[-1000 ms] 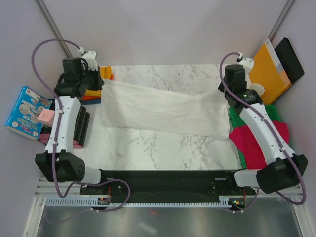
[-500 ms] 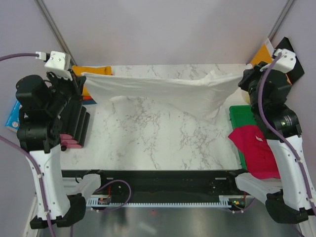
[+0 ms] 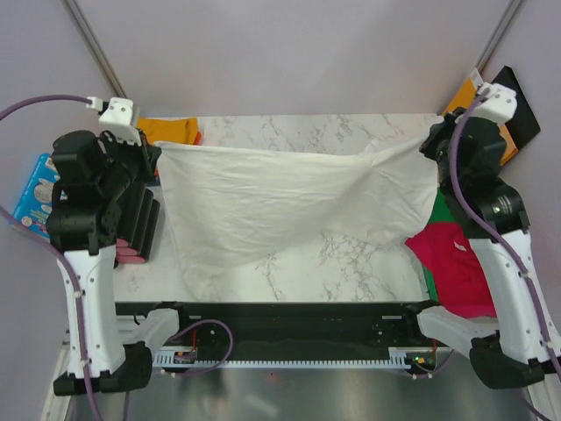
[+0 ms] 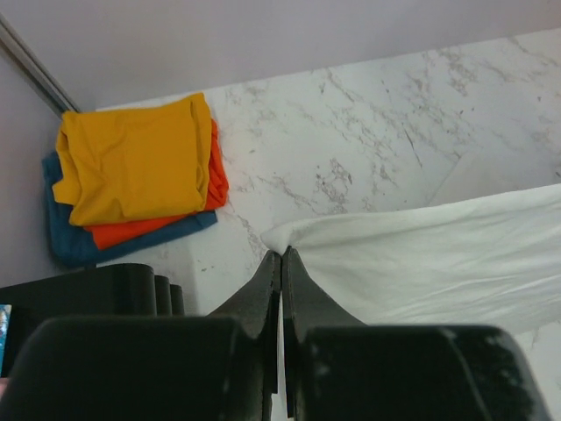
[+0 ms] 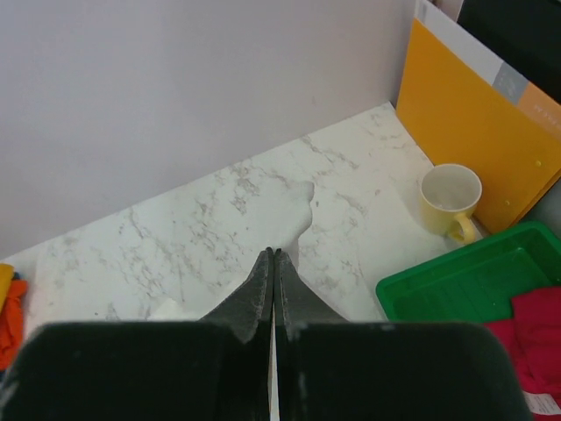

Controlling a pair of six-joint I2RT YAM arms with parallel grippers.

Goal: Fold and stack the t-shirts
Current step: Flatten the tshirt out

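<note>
The white t-shirt [image 3: 280,202] hangs spread wide between my two grippers above the table, its lower edge sagging to the front left. My left gripper [image 3: 159,149] is shut on its left corner; the wrist view shows the cloth [image 4: 421,254] pinched at the gripper's [image 4: 282,253] tips. My right gripper [image 3: 429,140] is shut on the right corner; a bit of white cloth [image 5: 301,203] shows just past its [image 5: 274,253] tips. Folded mustard [image 4: 131,158], orange [image 4: 216,180] and blue [image 4: 79,247] shirts lie stacked at the far left. The crimson-pink shirt [image 3: 456,263] lies at the right.
A green tray [image 5: 456,289], a yellow mug [image 5: 450,197] and an orange-yellow envelope [image 5: 473,114] stand at the far right. Black blocks [image 3: 138,230] and a blue box [image 3: 33,189] sit at the left edge. The marble table [image 3: 351,254] shows under the shirt.
A second ago the white shirt hung above the table. Both grippers have lifted it by its corners, moving apart, and it now hangs wider and lower.
</note>
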